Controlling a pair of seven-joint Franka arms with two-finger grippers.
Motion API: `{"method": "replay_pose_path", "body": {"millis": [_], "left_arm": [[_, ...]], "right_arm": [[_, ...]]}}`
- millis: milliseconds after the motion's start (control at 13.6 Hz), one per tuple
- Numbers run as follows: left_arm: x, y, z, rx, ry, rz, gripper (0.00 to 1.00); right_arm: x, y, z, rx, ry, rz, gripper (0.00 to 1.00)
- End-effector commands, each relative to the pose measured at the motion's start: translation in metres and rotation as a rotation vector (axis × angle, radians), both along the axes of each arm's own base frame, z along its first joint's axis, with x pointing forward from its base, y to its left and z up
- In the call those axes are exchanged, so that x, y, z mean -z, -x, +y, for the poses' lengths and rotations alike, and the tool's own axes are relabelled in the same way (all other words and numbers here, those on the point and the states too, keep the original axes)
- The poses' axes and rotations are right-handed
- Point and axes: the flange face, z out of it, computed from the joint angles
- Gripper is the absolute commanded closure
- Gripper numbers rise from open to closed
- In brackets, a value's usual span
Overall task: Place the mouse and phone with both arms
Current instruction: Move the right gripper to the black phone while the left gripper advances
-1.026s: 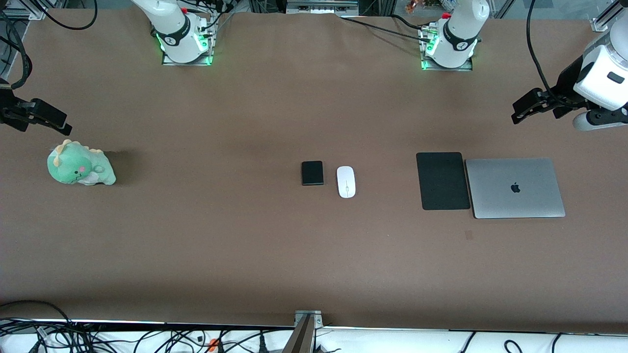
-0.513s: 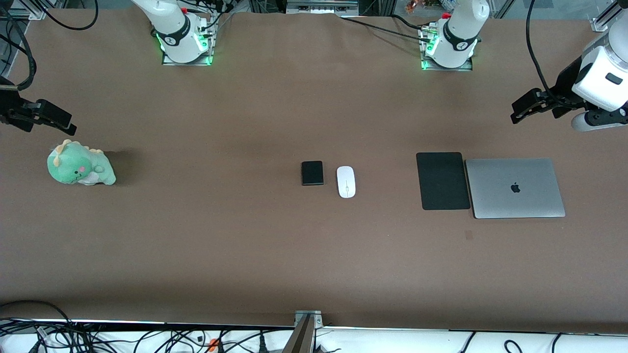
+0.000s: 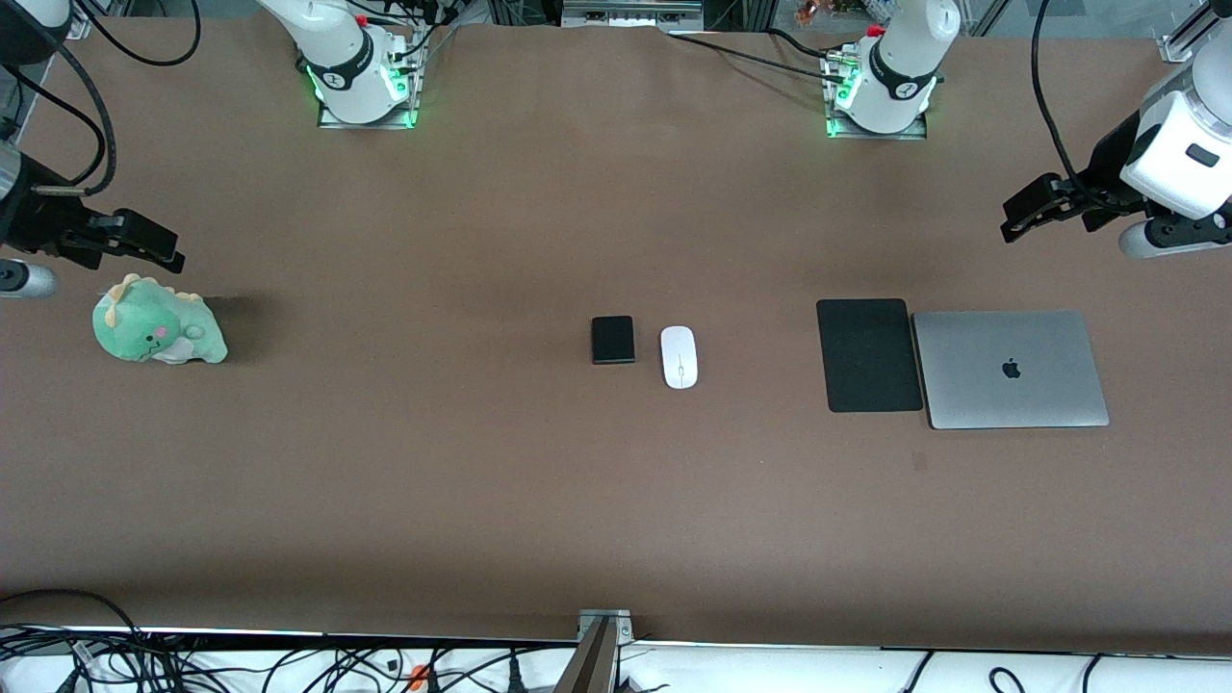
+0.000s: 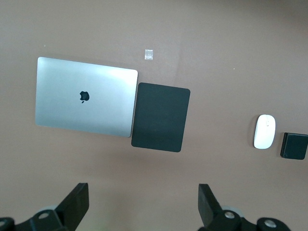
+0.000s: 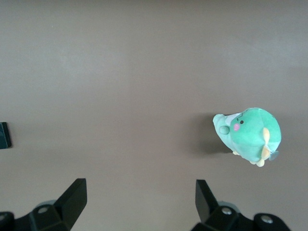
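Looks like we're only at the approach: both fingers spread wide and empty, our left end effector well off the white mouse, our right end effector far from the phone, mid-surface, so each must reach inward.

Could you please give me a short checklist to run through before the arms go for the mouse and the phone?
1. Mouse lying free on the table, nothing on it: ok.
2. Phone flat beside the mouse, apart from it: ok.
3. Left gripper open and empty, up over the table's left-arm end: ok.
4. Right gripper open and empty, up beside the green plush toy: ok.
5. Mouse pad bare, its edge against the closed laptop: ok.
6. Enough gap between mouse and phone for both grippers at once: cannot tell.
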Motion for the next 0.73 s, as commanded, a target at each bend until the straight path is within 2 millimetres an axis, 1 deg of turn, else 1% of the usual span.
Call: {"method": "replay_pose_path", "body": {"millis": [0,220,293,513,660], "left_arm": [[-0.003,0.000,-0.002,0.010,-0.003,0.009,0.00],[-0.002,0.000,-0.002,0.010,-0.003,0.014,0.00],[0.000,0.000,-0.003,0.013,-0.003,0.017,0.00],[0.007,0.000,-0.007,0.011,-0.004,0.039,0.00],[0.015,-0.004,-0.009,0.014,-0.002,0.051,0.00]], "right_arm": [[0.020,-0.001,0.008,-0.008,-0.017,0.046,0.00],[0.042,-0.010,0.015,-0.020,-0.017,0.080,0.00],[0.046,-0.012,0.018,-0.024,-0.016,0.084,0.00],[0.066,-0.021,0.033,-0.034,-0.015,0.098,0.00],[0.084,-0.028,0.053,-0.020,-0.017,0.099,0.00]]}}
